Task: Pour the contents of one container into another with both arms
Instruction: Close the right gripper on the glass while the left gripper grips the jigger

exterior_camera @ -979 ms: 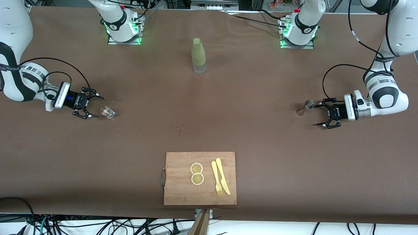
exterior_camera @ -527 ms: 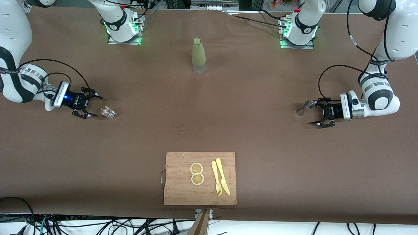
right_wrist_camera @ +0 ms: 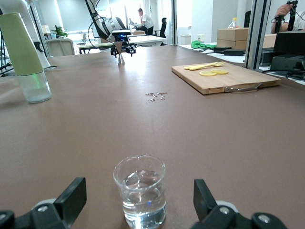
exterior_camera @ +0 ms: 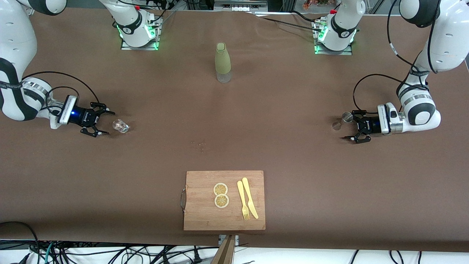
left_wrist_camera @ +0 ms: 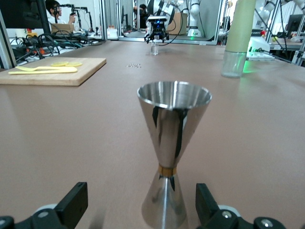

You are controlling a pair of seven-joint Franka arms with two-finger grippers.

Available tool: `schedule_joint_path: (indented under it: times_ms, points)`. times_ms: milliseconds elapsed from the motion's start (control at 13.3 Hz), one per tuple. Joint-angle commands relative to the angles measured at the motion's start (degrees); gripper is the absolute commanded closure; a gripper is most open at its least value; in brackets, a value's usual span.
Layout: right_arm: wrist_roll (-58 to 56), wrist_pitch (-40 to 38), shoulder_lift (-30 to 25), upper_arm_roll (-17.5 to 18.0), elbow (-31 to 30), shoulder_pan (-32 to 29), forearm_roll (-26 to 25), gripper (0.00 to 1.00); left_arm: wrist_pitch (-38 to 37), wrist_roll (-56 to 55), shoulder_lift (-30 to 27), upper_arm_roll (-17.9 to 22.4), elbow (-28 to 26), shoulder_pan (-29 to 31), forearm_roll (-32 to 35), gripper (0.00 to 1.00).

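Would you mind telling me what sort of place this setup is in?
Probably a robotics lab: four arms bolted to a brown table, cables trailing off its edge, and desks with monitors and people around it.

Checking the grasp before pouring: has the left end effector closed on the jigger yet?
No, the left end effector stands open, its fingers apart from the jigger.

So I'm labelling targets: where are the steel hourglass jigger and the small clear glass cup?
Steel hourglass jigger [left_wrist_camera: 174,99], left wrist view, upper cone's rim.
Small clear glass cup [right_wrist_camera: 140,196], right wrist view, side wall.
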Motion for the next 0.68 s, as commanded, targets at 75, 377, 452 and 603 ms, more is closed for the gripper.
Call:
schedule_joint_path:
  times_ms: [75,377,452,603]
  points:
    - [-1.13,-4.04,3.97,-0.02,4.25,-0.15,0.61,0.0,-3.07,6.27,0.9,0.68,0.65,-0.98,-1.45,0.05]
    - [-2.19,-4.39,4.94,0.33,4.34,0.38,0.52,0.0,-3.25,6.54,0.99,0.68,0.57,-1.77,-1.89,0.23]
    - [-2.27,-4.65,5.29,0.41,4.34,0.46,0.52,0.0,-3.42,6.54,1.07,0.76,0.39,-1.86,-1.89,0.25]
    - [-3.06,-5.09,5.91,0.5,4.34,0.55,0.52,0.0,-3.69,6.54,1.08,0.85,0.48,-1.77,-1.63,0.26]
